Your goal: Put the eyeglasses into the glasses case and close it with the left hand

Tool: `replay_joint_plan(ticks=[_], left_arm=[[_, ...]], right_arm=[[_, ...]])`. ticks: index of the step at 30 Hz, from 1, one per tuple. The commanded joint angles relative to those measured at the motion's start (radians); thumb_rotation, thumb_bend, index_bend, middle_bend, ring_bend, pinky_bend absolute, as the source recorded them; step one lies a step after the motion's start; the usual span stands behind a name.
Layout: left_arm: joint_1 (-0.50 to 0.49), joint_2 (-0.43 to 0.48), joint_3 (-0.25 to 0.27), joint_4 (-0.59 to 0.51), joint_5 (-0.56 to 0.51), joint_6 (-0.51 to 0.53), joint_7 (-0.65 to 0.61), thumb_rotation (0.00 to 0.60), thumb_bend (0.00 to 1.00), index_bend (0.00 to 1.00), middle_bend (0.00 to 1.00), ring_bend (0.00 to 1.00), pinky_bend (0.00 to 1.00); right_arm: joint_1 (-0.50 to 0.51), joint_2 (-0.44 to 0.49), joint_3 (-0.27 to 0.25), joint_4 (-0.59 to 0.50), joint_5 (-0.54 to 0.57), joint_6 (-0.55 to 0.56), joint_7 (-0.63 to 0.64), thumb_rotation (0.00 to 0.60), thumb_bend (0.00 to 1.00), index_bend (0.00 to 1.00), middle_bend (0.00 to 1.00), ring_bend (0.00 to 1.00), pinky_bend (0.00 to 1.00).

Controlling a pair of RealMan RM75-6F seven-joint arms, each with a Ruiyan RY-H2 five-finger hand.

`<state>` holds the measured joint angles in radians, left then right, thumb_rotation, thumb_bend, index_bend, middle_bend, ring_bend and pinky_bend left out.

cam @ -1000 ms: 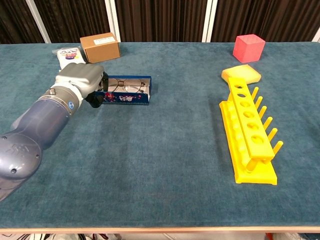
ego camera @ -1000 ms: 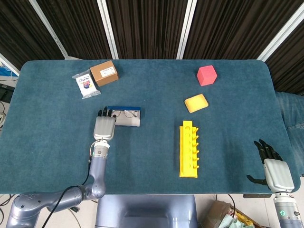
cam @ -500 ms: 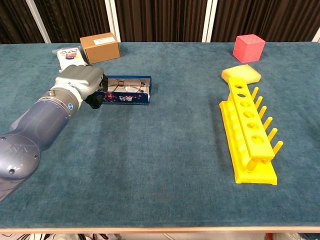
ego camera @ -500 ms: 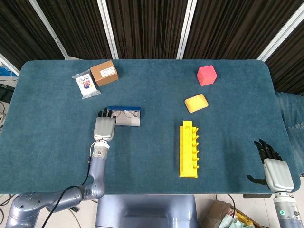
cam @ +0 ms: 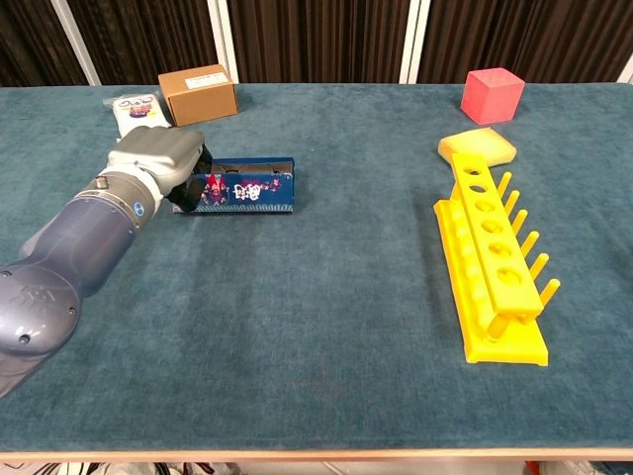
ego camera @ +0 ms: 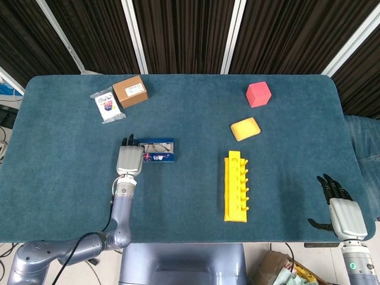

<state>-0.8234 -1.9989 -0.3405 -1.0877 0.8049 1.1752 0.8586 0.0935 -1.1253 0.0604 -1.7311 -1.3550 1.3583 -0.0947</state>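
The blue glasses case [ego camera: 158, 151] [cam: 240, 188] lies left of the table's middle, its printed lid tipped up on edge. The eyeglasses [ego camera: 155, 145] [cam: 235, 171] lie inside, partly hidden by the lid. My left hand [ego camera: 129, 159] [cam: 158, 153] is at the case's left end, with fingers behind it and the thumb against the lid's front, gripping that end. My right hand [ego camera: 344, 215] hangs over the table's near right corner, fingers spread and holding nothing; only the head view shows it.
A yellow peg rack [ego camera: 236, 186] [cam: 497, 272] stands right of centre. Behind it are a yellow sponge [ego camera: 245, 128] [cam: 477, 147] and a pink block [ego camera: 259, 94] [cam: 492, 95]. A cardboard box [ego camera: 130, 91] [cam: 198, 93] and a small packet [ego camera: 107, 105] [cam: 136, 109] sit at the back left.
The case's lid, partly raised before, has swung further up on edge and now covers most of the eyeglasses. My left hand stayed at the case's left end. The right hand has not moved.
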Motion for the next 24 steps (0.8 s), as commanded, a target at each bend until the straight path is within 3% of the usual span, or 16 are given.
replay_joint_plan(ticks=[1,17,24], left_arm=[[0.000,0.000,-0.001,0.001,-0.004,-0.001,0.003,0.600,0.59,0.55,0.22,0.08,0.16],[-0.011,0.047,-0.036,-0.086,0.002,0.049,0.041,0.600,0.59,0.55,0.22,0.08,0.16],[-0.032,0.060,-0.059,-0.073,-0.018,0.041,0.060,0.600,0.59,0.55,0.22,0.08,0.16]], right_arm=[[0.000,0.001,0.000,-0.001,0.001,-0.001,0.001,0.600,0.19,0.00,0.02,0.09,0.19],[0.001,0.003,-0.001,-0.006,0.006,-0.006,0.003,0.600,0.18,0.00,0.02,0.09,0.19],[0.001,0.004,-0.002,-0.008,0.009,-0.007,0.000,0.600,0.18,0.00,0.02,0.09,0.19]])
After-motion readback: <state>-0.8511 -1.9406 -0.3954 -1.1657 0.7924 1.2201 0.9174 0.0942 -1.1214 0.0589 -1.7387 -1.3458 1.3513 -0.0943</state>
